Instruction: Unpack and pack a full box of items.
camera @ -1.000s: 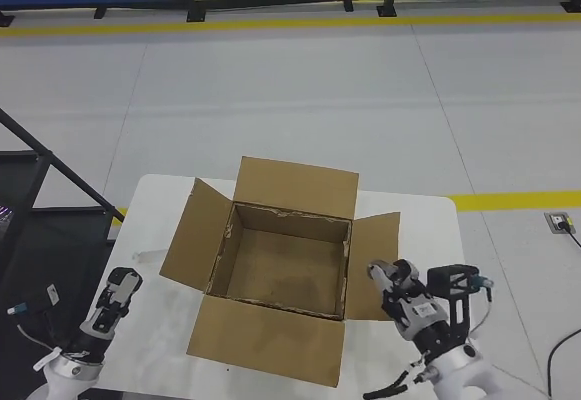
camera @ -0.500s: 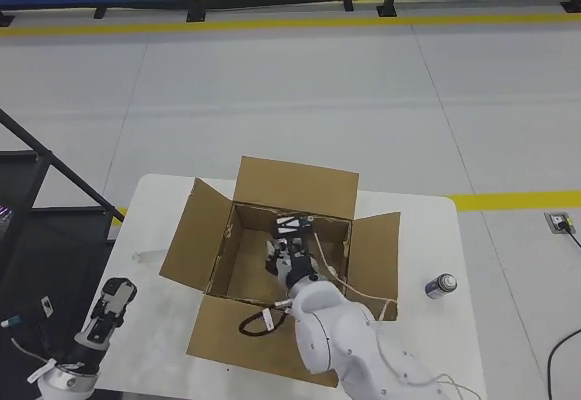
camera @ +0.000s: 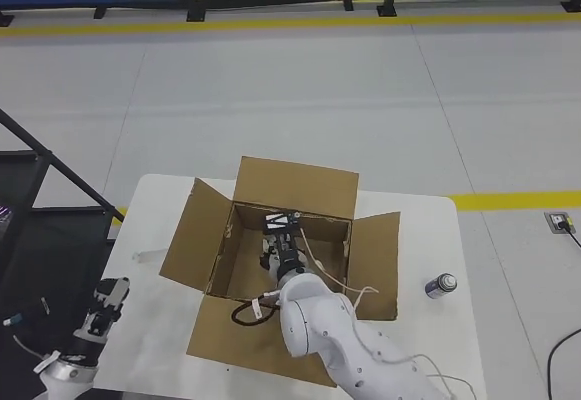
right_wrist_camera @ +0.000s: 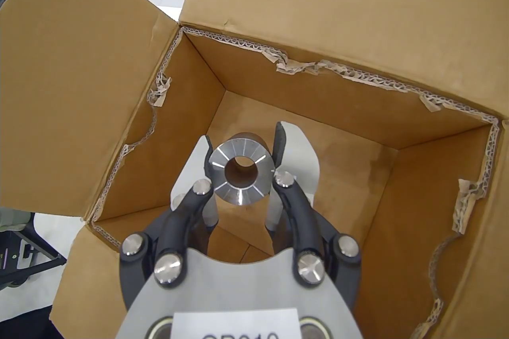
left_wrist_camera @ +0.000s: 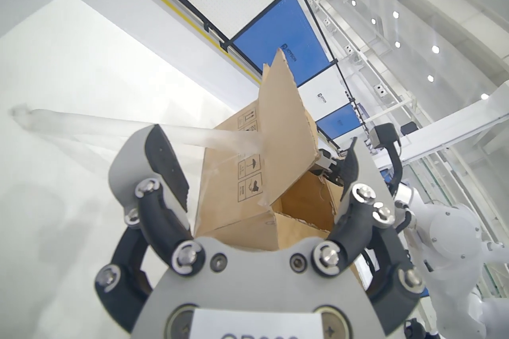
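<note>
Hard to make out from above: the metal cylinder (right_wrist_camera: 241, 173), masked there by the right hand (right_wrist_camera: 241, 148) and its cabling. Seen end-on from the right wrist, with a round bore through the middle; lower length hidden behind its own face and the fingers. Much of the floor of the cardboard box (camera: 295, 190) covered by the white right arm, near flap crossed by the same arm. Far end of a clear plastic tube (left_wrist_camera: 99, 124) lost behind the box's left flap in the left wrist view.

Around: small dark can (camera: 441, 287) upright on the tabletop (camera: 425, 225), well apart from the box on its right side. Clear tube lying flat on the tabletop to the box's left, running up to the flap. Black frame (camera: 15, 185) off the tabletop's left edge.

Right hand reaching down inside the open box, near the back wall, clenched on the cylinder, one finger on either side; whether clear of the floor or resting on it, not possible to tell. Left hand (left_wrist_camera: 254, 154) low by the tabletop's near left edge, pointed toward the box, fingers spread wide, grasping nothing.
</note>
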Robot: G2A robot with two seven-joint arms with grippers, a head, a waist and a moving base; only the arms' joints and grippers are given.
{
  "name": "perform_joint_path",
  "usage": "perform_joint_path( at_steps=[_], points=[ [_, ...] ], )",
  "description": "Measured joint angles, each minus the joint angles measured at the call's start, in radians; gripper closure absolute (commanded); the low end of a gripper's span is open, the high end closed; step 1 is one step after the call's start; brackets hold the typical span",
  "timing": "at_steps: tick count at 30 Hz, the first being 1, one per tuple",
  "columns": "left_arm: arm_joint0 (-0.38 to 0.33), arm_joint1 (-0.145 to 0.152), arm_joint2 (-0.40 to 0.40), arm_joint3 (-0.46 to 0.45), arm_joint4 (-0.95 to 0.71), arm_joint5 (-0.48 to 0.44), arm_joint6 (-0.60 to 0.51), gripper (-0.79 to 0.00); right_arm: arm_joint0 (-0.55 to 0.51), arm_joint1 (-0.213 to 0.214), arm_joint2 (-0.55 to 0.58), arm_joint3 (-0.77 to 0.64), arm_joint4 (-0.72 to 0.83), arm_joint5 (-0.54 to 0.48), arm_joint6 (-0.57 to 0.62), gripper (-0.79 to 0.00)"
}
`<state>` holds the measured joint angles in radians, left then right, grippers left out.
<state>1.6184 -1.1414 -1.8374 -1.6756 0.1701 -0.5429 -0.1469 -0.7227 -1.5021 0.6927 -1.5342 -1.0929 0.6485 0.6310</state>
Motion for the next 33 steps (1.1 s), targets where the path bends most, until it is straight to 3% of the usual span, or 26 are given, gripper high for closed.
perform_joint_path(
  at_steps=[6,16,22,30,33],
  points=[
    [-0.018,-0.001,0.022,0.012,0.204,0.056,0.05,-0.785,-0.063,0.007,0.075,0.034,0.086,-0.11,-0.053,0.0],
    [-0.128,-0.012,0.183,0.124,0.481,0.107,0.102,-0.785,0.102,-0.07,-0.027,0.298,0.082,-0.11,0.009,0.0],
    [-0.157,-0.017,0.224,0.161,0.495,0.106,0.112,-0.785,0.182,-0.134,-0.095,0.478,0.087,-0.085,0.014,0.0],
    [-0.158,-0.019,0.232,0.162,0.493,0.104,0.122,-0.785,0.238,-0.208,-0.127,0.681,0.151,-0.131,-0.03,0.0],
    [-0.157,-0.019,0.232,0.162,0.492,0.105,0.123,-0.785,0.253,-0.234,-0.134,0.749,0.171,-0.145,-0.049,-0.317]
  ],
)
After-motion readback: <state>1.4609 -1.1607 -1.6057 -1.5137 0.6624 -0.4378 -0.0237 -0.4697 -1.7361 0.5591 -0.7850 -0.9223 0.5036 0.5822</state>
